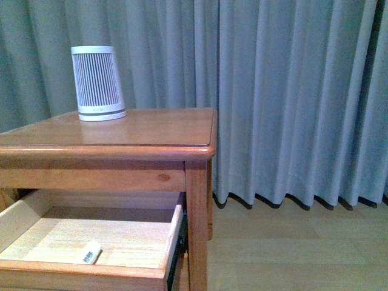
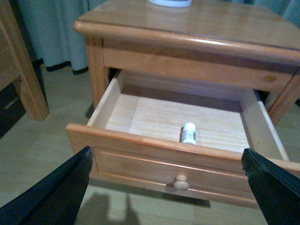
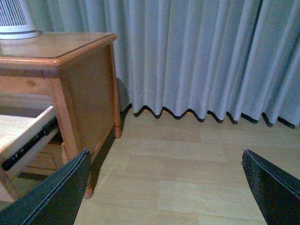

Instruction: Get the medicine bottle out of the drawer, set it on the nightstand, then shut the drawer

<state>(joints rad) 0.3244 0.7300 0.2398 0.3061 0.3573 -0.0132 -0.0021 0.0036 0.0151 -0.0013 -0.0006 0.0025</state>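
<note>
The medicine bottle [image 2: 189,133] lies on its side on the pale floor of the drawer [image 2: 140,164], close behind the front wall and apart from both side walls. In the front view it shows at the lower left of the frame. The drawer is pulled well out, so the step in hand looks like the first one, the pick-up.

The left tool [image 2: 165,151] hangs in front of the drawer with its fingers spread wide, holding nothing, and the bottle is roughly in line between them. The next move probably calls for it to go over the front wall and down, then close across the bottle's short width.

The nightstand [image 1: 151,130] overhangs the back of the drawer, so headroom is best near the front. Its glossy top has bare room at the centre of the front view, with a ribbed white device [image 1: 97,83] at the upper left. The knob [image 2: 181,182] is free for the closing push.

The right tool [image 3: 165,152] is also released and empty, over open floor [image 3: 187,178] beside the nightstand, well short of the curtain [image 1: 291,91].
</note>
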